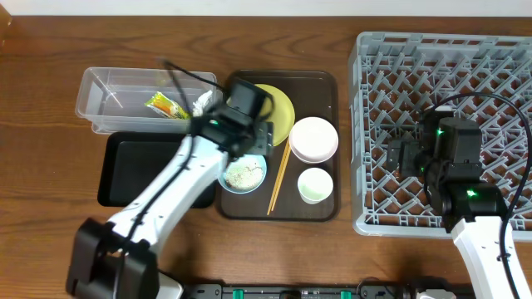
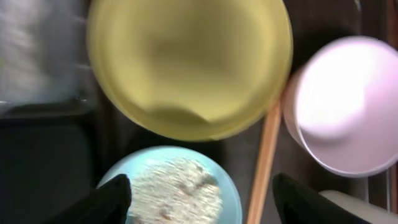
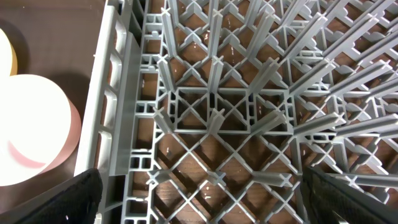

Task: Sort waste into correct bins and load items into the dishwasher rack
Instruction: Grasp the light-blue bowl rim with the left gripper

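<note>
My left gripper is open above the light blue bowl of white rice on the brown serving tray. The yellow plate, white bowl, pale green cup and chopsticks lie on that tray too. The clear tub holds the green-and-orange wrapper and white tissue. The black tray lies in front of it. My right gripper is open and empty over the grey dishwasher rack, at its left side.
The left arm reaches over the black tray and the brown tray's left edge. The right wrist view shows the rack's left wall with the white bowl beyond it. Wooden table surrounds everything.
</note>
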You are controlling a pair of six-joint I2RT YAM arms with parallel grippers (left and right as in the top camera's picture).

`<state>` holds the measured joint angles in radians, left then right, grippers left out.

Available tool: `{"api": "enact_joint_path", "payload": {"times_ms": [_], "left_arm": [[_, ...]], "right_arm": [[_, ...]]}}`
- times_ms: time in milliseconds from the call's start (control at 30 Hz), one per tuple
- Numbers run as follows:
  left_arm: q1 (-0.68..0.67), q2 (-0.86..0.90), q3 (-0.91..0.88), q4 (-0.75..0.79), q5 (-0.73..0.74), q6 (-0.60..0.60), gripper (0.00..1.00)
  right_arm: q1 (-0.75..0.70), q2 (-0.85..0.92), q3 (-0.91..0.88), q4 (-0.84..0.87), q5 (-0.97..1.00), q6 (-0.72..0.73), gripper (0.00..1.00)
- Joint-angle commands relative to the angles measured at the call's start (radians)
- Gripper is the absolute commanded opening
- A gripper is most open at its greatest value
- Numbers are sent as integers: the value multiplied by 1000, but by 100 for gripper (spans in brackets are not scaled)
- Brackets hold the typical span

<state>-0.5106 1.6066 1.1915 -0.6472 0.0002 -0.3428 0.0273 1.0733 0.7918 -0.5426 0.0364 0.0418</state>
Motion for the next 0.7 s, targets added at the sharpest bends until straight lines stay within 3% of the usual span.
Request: {"api": "enact_joint_path", "payload": {"times_ms": [0,200,533,667], "left_arm": [[-42,58,3,-5,-9,-13,69],[-77,159,3,-26,-8,-77,64],[-81,279,4,-14,15,-109,48],[-81,281,4,-7,16,-108,37]], "right_arm": [[-8,0,20,-7,-4,10,99],[-8,0,20,-16,-4,10,99],[-8,0,20,-16,-4,10,99],[-8,0,20,-18,-4,10,99]]}}
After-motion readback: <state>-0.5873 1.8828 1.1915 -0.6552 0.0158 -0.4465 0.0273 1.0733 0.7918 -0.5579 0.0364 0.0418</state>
